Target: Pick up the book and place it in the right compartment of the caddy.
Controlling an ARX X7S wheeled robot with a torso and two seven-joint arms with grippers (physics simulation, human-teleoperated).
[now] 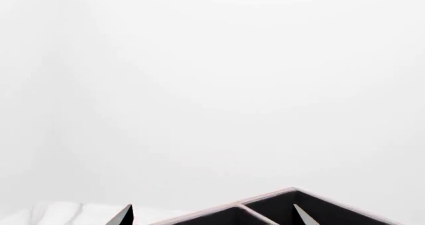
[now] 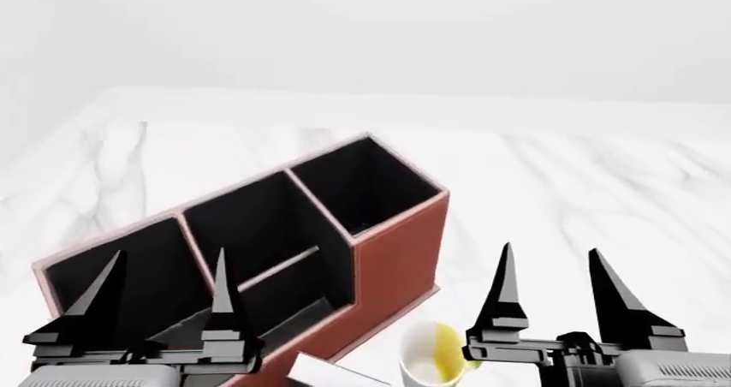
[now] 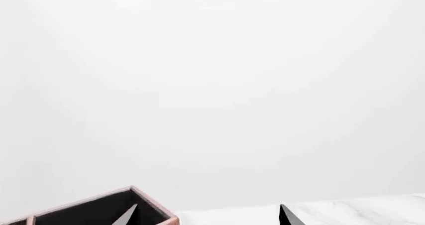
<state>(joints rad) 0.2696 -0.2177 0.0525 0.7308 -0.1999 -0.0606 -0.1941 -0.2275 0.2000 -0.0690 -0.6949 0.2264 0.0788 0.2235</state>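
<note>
The caddy (image 2: 395, 250) stands slantwise on the marble table, reddish-brown outside and black inside. Its right compartment (image 2: 368, 190), the square deep end cell, is the farthest from me. At the bottom edge, between caddy and mug, a pale sliver (image 2: 323, 372) shows; I cannot tell whether it is the book. My left gripper (image 2: 166, 297) hovers open over the caddy's near-left cells, holding nothing. My right gripper (image 2: 554, 293) is open and holds nothing, right of the caddy and above the mug. The wrist views catch a caddy corner (image 1: 279, 205) (image 3: 86, 210) between open fingertips (image 1: 126, 214) (image 3: 285, 215).
A white-and-yellow mug (image 2: 432, 361) stands close to the caddy's near corner, just left of my right gripper. The white marble table (image 2: 571, 181) stretches beyond and right of the caddy. Its far edge runs across the back and its left edge slants down at left.
</note>
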